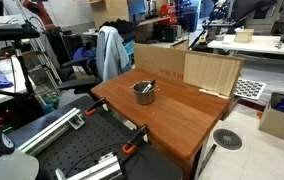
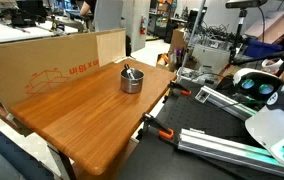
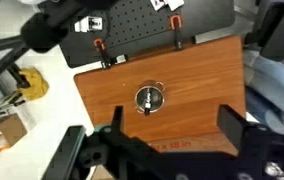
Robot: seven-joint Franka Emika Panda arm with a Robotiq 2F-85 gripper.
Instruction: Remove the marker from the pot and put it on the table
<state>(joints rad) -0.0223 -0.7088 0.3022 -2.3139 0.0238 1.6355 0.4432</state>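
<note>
Marker [image 2: 128,71] inside pot [image 2: 131,81], pot roughly mid-table [image 2: 82,112], clear of edges. Gripper [image 3: 172,135] high above, fingers [image 3: 232,125] wide apart, holding nothing. Nothing done yet: reach, grasp, lift-out, placing on table all left.

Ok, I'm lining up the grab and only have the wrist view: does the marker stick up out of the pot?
Observer: Yes. In an exterior view the marker leans in the pot, with its tip above the rim.
Operator: Anything tall near it that I can't judge from above?
Observer: Cardboard panels stand upright along one edge of the table, clearly apart from the pot.
</note>
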